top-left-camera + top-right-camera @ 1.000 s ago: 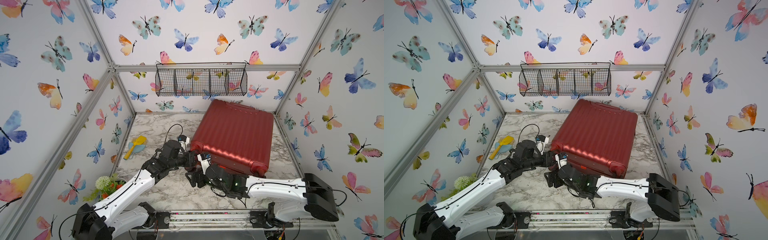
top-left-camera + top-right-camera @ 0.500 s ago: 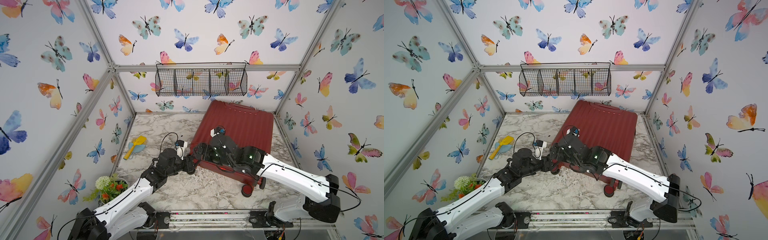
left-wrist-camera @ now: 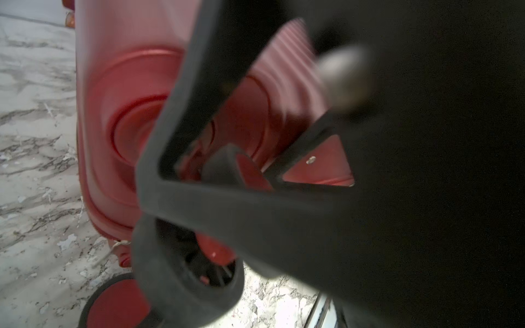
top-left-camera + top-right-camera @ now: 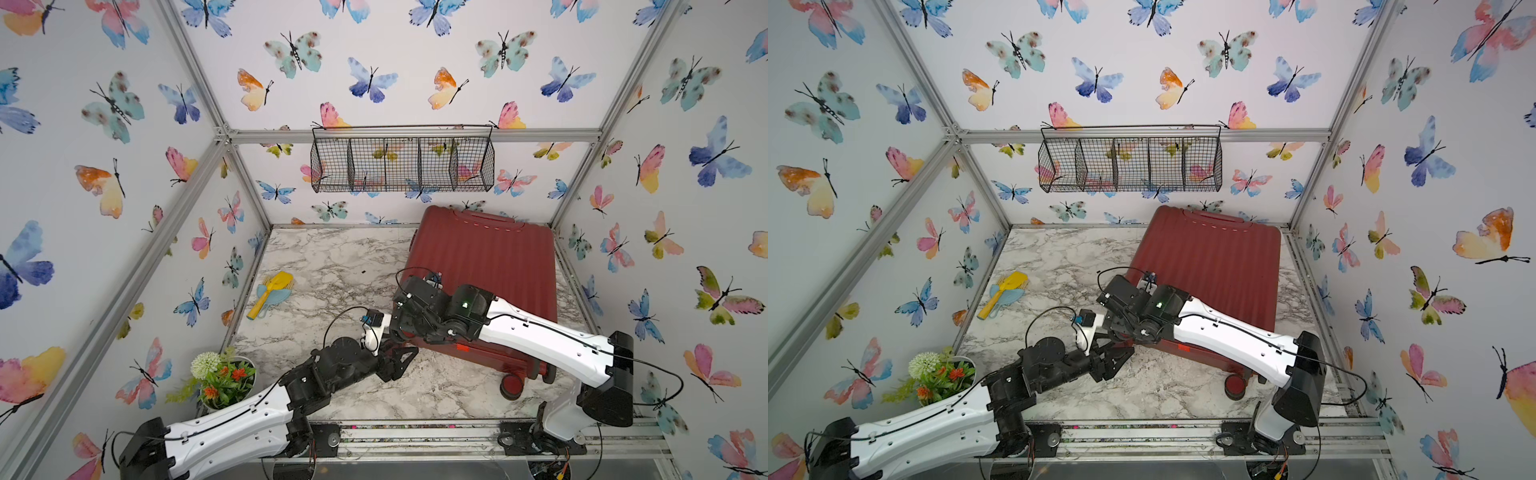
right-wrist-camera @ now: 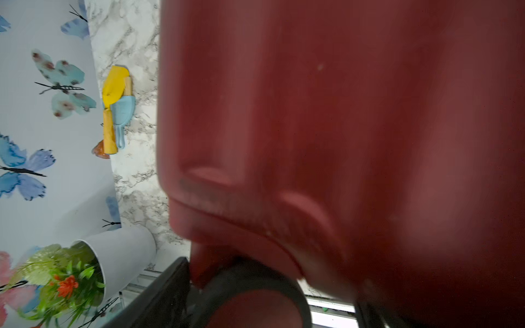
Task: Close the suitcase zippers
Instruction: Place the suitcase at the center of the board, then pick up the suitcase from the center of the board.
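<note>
Well, the marble table (image 4: 332, 266) is the biggest thing. It is smooth and grey-veined, and there is lots of bare room out past the left gripper's outer side. The suitcase (image 4: 482, 257) lies flat with its lid down. It is dark red, hard and ribbed, and it reaches from both grippers away to the back wall. Its far and right edges sit close to the walls.

High beyond it hangs a black wire basket (image 4: 403, 166) split into boxes.

The right gripper (image 4: 400, 330) is at the suitcase's near left corner, tucked under its own wrist, but it is wide open and not gripping anything. The left gripper (image 4: 401, 359) sits just in front of that corner, with its fingers apart and nothing between them.

Back beside the left arm stands a white pot (image 5: 127, 255) full of flowers (image 4: 224, 374). A yellow shovel (image 4: 270, 289) lies by the left wall. A round red wheel (image 4: 513, 384) sticks out near the right arm.

The zippers (image 5: 233, 220) show only as a blurry seam.
</note>
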Robot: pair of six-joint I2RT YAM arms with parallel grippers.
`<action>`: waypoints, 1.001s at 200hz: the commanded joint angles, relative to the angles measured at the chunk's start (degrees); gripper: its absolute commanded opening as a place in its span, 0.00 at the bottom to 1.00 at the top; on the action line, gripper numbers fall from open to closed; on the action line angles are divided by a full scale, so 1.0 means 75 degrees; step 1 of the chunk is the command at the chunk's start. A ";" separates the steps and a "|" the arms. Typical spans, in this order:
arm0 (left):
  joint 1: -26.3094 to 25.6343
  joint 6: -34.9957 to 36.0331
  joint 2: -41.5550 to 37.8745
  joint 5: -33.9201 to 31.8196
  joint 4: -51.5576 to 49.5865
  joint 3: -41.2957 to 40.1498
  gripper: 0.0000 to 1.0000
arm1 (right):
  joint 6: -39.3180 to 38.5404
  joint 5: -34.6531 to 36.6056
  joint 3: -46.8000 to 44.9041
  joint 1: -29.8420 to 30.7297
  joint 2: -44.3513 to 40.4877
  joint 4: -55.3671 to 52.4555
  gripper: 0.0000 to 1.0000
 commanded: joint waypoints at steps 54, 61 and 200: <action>-0.0097 0.0018 -0.1655 -0.1401 -0.0702 -0.0314 0.61 | 0.0852 0.1151 0.1353 0.0221 0.1442 -0.1249 0.88; -0.0084 -0.0104 -0.1703 -0.1866 -0.1155 -0.0225 0.58 | 0.0786 0.1244 0.1424 0.0225 0.1485 -0.1196 0.88; 0.2261 -0.0210 -0.0485 0.1247 -0.0241 -0.0973 0.67 | -0.2809 -0.0305 0.1345 0.0126 0.0449 -0.0037 0.03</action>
